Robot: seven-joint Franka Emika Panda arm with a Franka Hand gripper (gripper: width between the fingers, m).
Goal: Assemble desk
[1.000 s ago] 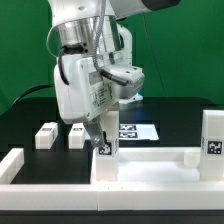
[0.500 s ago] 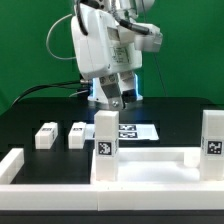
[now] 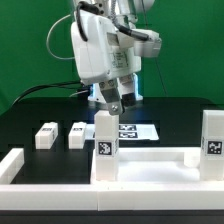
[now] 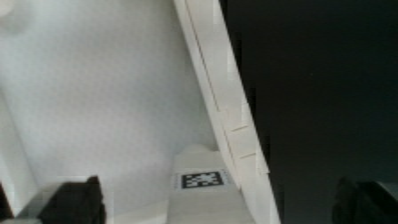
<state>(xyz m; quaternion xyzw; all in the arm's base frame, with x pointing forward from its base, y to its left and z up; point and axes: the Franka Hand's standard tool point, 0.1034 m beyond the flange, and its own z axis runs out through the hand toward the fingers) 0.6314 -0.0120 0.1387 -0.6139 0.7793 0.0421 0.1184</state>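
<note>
Near the front edge of the black table, the desk's tabletop panel lies flat, its long axis across the exterior view and its right end cut off. The left leg and right leg stand upright on it. Above the left leg hangs the gripper, jaws wide and empty, with clear air around it. Two loose legs lie well to the exterior view's left. A border bar hems the front. The wrist view is blurred.

Bright, even light fills the exterior view: the white desk below the jaws nearly washes out, and the black surface shows only faint shadows. A bluish glow sits beside the jaws. The wrist view is soft, with the jaws dark blurs.
</note>
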